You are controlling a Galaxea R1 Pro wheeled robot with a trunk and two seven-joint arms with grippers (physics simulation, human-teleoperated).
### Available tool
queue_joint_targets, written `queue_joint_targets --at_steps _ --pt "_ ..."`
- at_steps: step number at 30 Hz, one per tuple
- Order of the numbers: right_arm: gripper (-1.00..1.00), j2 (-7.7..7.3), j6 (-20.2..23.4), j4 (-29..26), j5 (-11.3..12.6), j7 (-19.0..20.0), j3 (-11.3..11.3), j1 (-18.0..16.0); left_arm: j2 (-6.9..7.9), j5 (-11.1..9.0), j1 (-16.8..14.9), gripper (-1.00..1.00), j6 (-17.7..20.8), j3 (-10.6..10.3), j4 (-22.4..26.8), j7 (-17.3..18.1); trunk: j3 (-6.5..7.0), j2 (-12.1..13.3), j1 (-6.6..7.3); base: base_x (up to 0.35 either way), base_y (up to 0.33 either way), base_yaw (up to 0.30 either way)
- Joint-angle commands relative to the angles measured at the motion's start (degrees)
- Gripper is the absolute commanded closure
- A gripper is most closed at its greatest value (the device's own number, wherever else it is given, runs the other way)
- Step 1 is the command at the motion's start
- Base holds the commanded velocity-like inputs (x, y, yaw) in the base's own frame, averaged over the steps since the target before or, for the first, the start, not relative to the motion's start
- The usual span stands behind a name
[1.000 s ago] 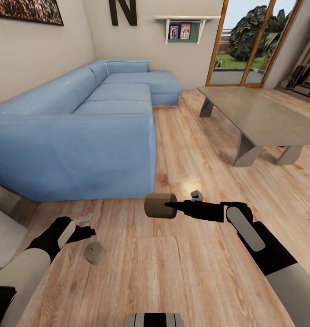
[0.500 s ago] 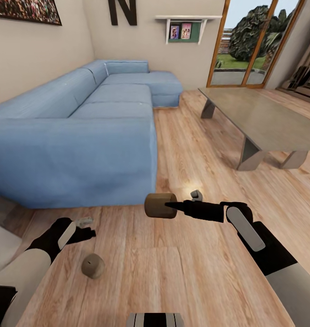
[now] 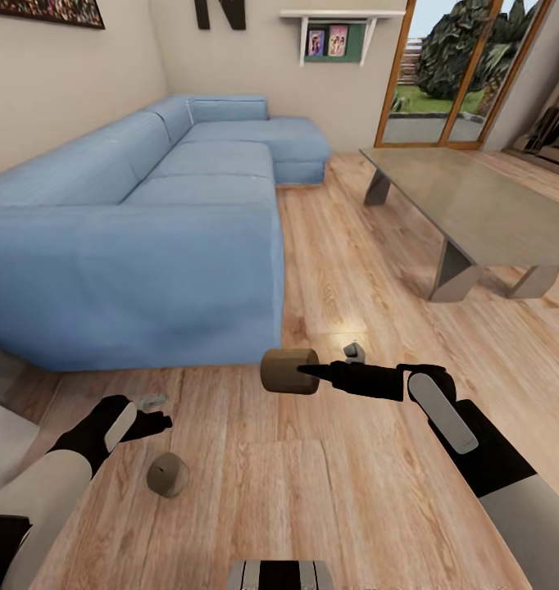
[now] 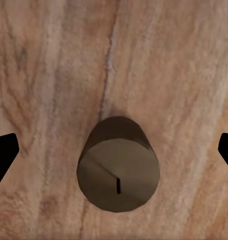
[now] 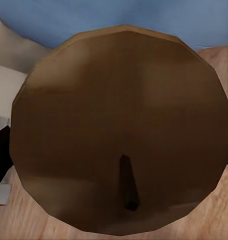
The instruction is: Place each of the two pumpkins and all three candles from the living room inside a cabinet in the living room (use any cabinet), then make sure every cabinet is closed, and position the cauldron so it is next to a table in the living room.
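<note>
looking over a long blue sofa (image 3: 140,221) on the left, wood floor (image 3: 337,492) running everywhere below. glossy grey table (image 3: 476,209) off to the right, well apart from the arms. right gripper (image 3: 306,370) stretched out level over the floor, pinching one tan candle (image 3: 288,370) at its tip, wick end facing the wrist camera (image 5: 121,145). left gripper (image 3: 155,412) low near the floor, fingers (image 4: 3,157) spread wide, hanging right above a second candle (image 3: 167,474) lying on the boards, untouched, wick end (image 4: 118,172) up toward the wrist camera.
</note>
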State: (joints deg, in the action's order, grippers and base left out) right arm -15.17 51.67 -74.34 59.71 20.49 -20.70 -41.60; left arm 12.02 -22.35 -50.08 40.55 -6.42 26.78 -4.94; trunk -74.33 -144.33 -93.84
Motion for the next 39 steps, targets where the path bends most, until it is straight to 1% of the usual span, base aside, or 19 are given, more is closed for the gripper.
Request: queue_joint_targets --at_steps 1,6,13,18,20,24,32,35,37,39 --pt "1.0 -0.04 0.1 0.0 -0.1 0.3 0.0 0.0 0.06 -0.6 0.0 -1.0 0.2 -0.4 0.1 -0.5 -0.27 0.0 -0.01 0.0 0.0 0.0" --pt "1.0 -0.04 0.1 0.0 -0.1 0.3 0.0 -0.1 0.02 -0.6 0.0 -1.0 0.0 -0.4 -0.1 -0.5 -1.38 -0.1 -0.14 0.0 0.0 0.0" --pt "1.0 -0.04 0.1 0.0 -0.1 0.3 0.0 -0.1 -0.08 -0.6 0.0 -1.0 0.0 -0.7 -0.1 -0.6 -1.38 -0.1 -0.14 0.0 0.0 0.0" --pt "1.0 -0.04 0.1 0.0 -0.1 0.3 0.0 -0.1 -0.11 -0.7 0.0 -1.0 -0.1 -1.0 -0.1 -0.5 -2.49 -0.2 -0.27 0.0 0.0 0.0" --pt "1.0 -0.04 0.1 0.0 -0.1 0.3 0.0 -0.1 -0.1 -0.7 0.0 -1.0 -0.6 -1.0 -0.1 -0.5 -2.49 -0.2 -0.27 0.0 0.0 0.0" --pt "1.0 -0.04 0.1 0.0 -0.1 0.3 0.0 -0.1 -0.06 -0.8 0.2 -1.0 -3.2 -1.1 -0.2 -0.4 -2.49 -0.2 -0.27 0.0 0.0 0.0" --pt "1.0 -0.05 0.1 0.0 -0.1 0.3 0.0 -0.1 -0.07 -0.8 0.3 -1.0 -3.8 -1.1 -0.6 -0.3 -2.49 -0.2 -0.27 0.0 0.0 0.0" --pt "1.0 -0.1 0.1 -0.1 0.1 4.1 0.0 -0.1 -0.07 -0.8 0.3 -1.0 -3.8 -1.1 -0.6 -0.3 -2.49 -0.2 -0.27 0.0 0.0 0.0" --pt "1.0 -0.16 0.1 0.1 -0.2 9.7 0.0 -0.1 -0.07 -0.8 0.3 -1.0 -3.8 -1.1 -0.6 -0.3 -2.71 -0.2 -0.29 0.0 0.0 0.0" --pt "1.0 -0.31 0.0 0.7 -0.9 14.2 0.0 -0.1 -0.09 -0.8 0.3 -1.0 -3.8 -1.1 -0.6 -0.3 -3.15 -0.2 -0.34 0.0 0.0 0.0"
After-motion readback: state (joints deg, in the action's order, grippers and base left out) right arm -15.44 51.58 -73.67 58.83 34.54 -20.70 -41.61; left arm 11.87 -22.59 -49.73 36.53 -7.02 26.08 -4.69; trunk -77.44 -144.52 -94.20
